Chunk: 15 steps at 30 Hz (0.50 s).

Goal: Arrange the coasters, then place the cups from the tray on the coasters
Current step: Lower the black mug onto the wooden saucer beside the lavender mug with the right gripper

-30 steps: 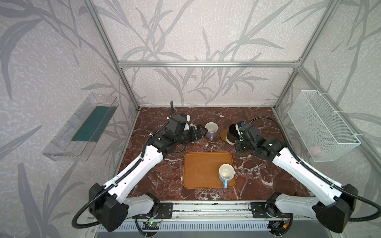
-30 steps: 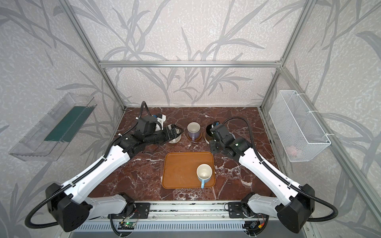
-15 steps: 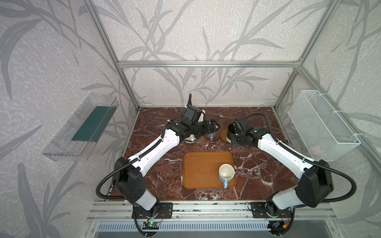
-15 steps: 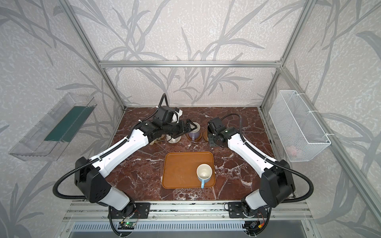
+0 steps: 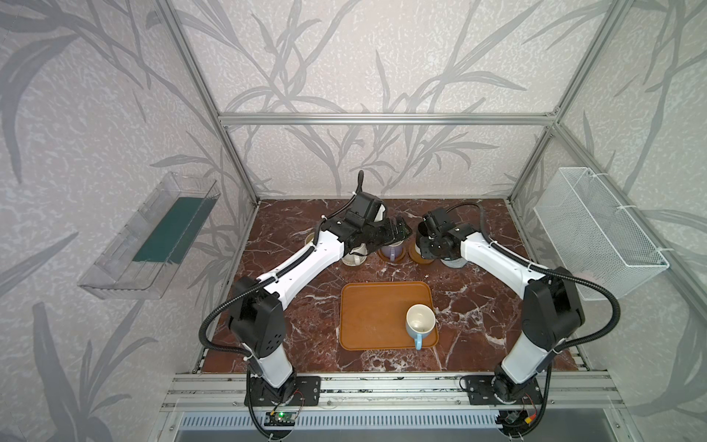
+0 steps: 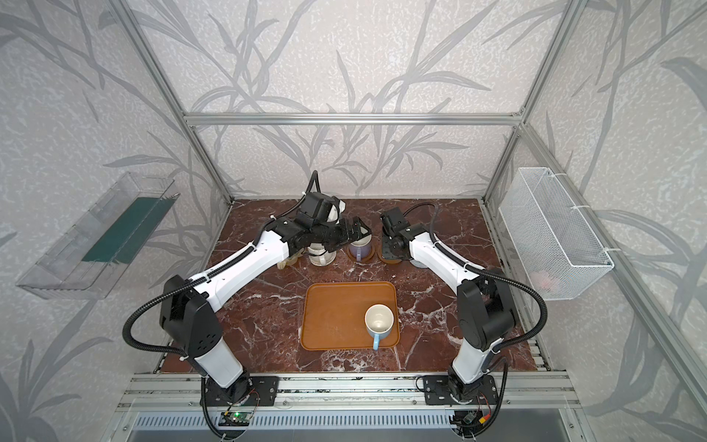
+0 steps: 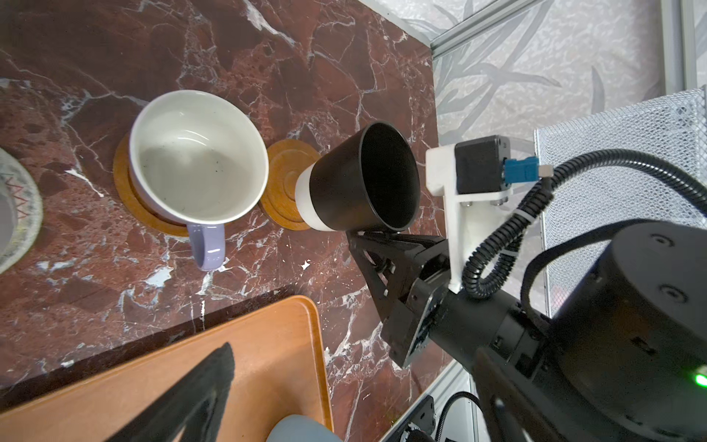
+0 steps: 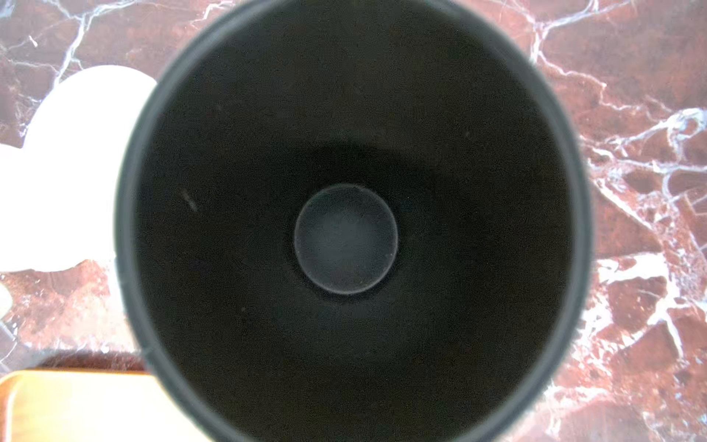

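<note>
Worktop [image 5: 478, 306] of red marble fills the lower half of both top views. The tray [image 5: 375, 317] lies at lower centre, holding only the blue cup [image 5: 420, 323] in its lower right corner.

Above the tray runs the row of placed cups. The lavender cup [image 7: 199, 157] sits on its own disc [image 7: 126, 183]. Right of it, the black cup [image 7: 359, 180] is over the next disc [image 7: 285, 183]. Its base meets the wood, but I cannot tell whether it rests there or hangs just clear.

The right claw [image 7: 373, 239] is pressed together on the black cup's near side, where the handle is hidden. The left claw [image 5: 401, 229] is spread wide and empty, over the lavender cup's rim.

Compared with a second ago, the left arm has swung rightward along the row, from left of the lavender cup to above it, claw spread throughout. The right arm has folded its elbow upward while the black cup has come down and across to over its disc.

I judge that the lavender cup is delivered and the black cup is about to be let go. That would leave the blue cup as the last to fetch.
</note>
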Each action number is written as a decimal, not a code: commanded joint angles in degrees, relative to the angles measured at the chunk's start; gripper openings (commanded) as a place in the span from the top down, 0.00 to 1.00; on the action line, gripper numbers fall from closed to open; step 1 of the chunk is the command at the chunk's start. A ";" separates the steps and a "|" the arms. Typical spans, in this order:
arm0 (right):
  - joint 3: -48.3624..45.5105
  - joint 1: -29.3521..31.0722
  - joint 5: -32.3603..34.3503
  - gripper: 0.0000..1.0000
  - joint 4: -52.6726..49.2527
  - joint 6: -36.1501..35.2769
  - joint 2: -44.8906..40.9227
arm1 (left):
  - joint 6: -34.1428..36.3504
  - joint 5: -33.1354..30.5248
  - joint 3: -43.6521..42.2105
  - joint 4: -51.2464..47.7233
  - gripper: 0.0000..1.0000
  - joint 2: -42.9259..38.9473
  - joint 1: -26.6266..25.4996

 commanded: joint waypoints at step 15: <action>3.04 -0.28 3.41 1.00 4.40 1.69 5.29 | -0.69 -3.57 -0.45 1.56 0.01 0.42 -0.02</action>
